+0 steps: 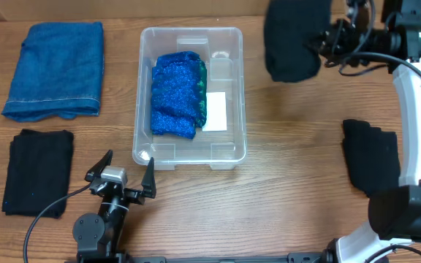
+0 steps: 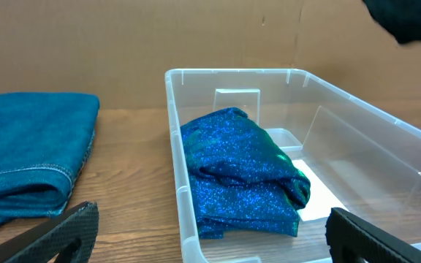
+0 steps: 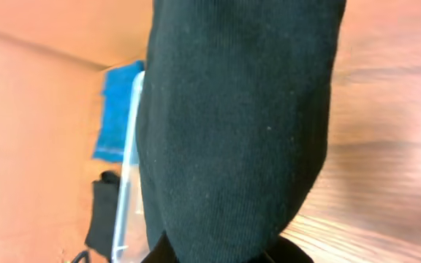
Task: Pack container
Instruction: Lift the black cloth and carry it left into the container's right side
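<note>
- Wood-grain bench [image 1: 291, 161]; plain brown board wall [image 2: 123, 44] at back.
- Container [image 1: 190, 30] sits mid-bench w/ sparkly blue cloth [image 1: 175, 93] in its left half.
- L gripper [image 1: 129, 158] spread wide, empty, near container's front-left corner.
- R gripper [image 1: 319, 44] pinching black cloth [image 1: 289, 40], held in air right of container.

Setting: appearing to be a robotics lab station. A black robot arm [image 1: 97, 230] and a white-and-black robot arm [image 1: 419, 131] are standing at a wood-grain laminate bench [image 1: 283, 190], black cables [image 1: 46, 212] trailing. A plain brown board backdrop [image 2: 123, 44] is walling off the far side. A clear rectangular plastic container [image 1: 188, 31] and a folded blue denim cloth [image 1: 53, 69] are lying in neat, separate spots.
</note>
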Robot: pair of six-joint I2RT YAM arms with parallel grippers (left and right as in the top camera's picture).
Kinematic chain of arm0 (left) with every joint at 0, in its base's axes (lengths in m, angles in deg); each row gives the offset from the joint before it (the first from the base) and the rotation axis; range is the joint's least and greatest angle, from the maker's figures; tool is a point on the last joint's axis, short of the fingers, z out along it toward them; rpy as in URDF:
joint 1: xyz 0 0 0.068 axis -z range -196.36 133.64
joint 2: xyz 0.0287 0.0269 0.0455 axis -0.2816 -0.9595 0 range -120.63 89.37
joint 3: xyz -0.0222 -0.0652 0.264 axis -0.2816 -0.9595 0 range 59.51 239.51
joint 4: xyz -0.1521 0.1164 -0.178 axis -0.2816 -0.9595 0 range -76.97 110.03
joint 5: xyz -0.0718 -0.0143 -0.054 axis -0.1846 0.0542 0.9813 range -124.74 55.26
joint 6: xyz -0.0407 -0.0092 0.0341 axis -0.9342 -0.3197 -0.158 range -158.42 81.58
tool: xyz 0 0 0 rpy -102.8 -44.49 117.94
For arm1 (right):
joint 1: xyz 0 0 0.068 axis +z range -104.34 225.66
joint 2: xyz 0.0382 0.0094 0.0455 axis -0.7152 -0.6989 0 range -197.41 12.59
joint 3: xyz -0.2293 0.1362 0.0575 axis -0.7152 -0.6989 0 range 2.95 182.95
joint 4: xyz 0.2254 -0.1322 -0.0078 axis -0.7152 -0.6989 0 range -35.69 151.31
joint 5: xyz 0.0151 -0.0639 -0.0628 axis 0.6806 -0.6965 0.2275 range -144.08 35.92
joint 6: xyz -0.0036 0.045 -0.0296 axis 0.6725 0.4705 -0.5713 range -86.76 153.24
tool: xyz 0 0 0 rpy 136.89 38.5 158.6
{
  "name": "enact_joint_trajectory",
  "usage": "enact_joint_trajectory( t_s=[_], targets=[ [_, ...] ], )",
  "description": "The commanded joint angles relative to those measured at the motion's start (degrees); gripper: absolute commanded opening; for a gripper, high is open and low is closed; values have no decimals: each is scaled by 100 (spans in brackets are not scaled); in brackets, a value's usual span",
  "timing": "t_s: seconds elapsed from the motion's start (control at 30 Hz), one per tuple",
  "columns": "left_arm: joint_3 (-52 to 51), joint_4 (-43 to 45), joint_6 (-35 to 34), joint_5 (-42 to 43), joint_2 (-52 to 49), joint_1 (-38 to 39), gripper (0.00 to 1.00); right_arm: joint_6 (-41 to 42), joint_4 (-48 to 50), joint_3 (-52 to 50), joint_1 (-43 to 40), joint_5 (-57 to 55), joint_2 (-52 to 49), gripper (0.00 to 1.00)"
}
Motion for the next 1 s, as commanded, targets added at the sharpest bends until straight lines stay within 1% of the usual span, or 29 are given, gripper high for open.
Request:
enact_joint_trajectory(
  t_s=[0.0, 0.23, 0.47, 0.67, 0.97],
  targets=[
    [-20, 7, 107, 9, 59, -28, 100, 225, 315, 208, 560, 162, 44, 4],
    [-20, 9, 107, 9, 59, -28, 100, 883, 570, 201, 1705, -1764, 22, 4],
    [-20, 9, 107, 9, 59, -28, 100, 1364, 796, 190, 2575, -2852, -175, 4],
    [-20, 9, 107, 9, 59, -28, 100, 1539, 970, 131, 2800, -3005, -636, 4],
    [-20, 9, 107, 9, 59, -28, 100, 1580, 1215, 131, 2800, -2411, -1338, 4]
  ],
)
